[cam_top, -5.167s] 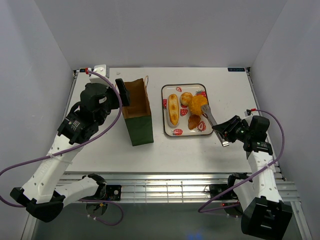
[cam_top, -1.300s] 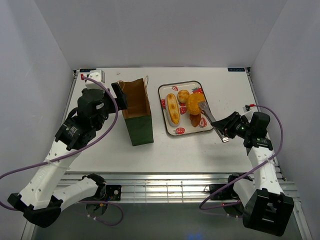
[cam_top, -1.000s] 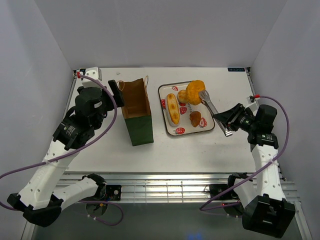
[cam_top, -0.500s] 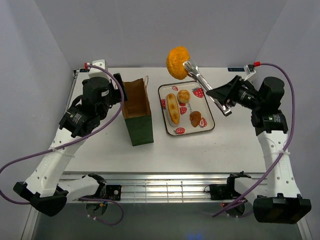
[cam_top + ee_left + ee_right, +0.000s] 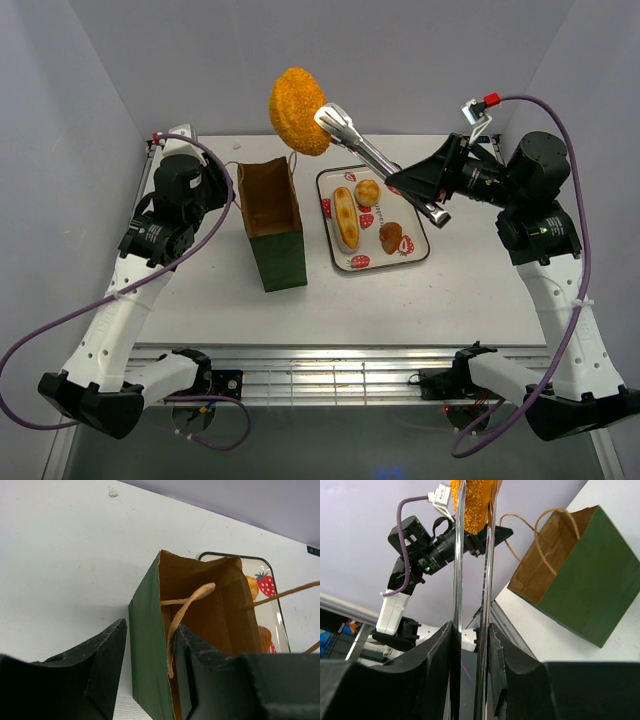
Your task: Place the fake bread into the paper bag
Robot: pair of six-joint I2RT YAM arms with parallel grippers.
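Observation:
My right gripper (image 5: 418, 188) is shut on metal tongs (image 5: 372, 158), and the tongs clamp the large orange bun (image 5: 298, 110) high in the air, above and just right of the paper bag's mouth. In the right wrist view the bun (image 5: 472, 505) sits between the tong blades (image 5: 457, 580), with the bag (image 5: 585, 575) below to the right. The green paper bag (image 5: 272, 215) stands upright and open. My left gripper (image 5: 151, 626) is open and is left of the bag, with the bag's left handle between its fingers. A long roll (image 5: 346, 218), a small round bun (image 5: 368, 192) and a dark-brown piece (image 5: 391, 237) lie on the tray.
The white strawberry-printed tray (image 5: 412, 208) sits right of the bag on the white table. Grey walls close in the left, back and right sides. The left arm (image 5: 425, 550) shows beyond the tongs in the right wrist view.
The right arm has lifted the orange bun from the tray and swung it up and left toward the bag. The left gripper's jaws have narrowed around the bag's left handle.

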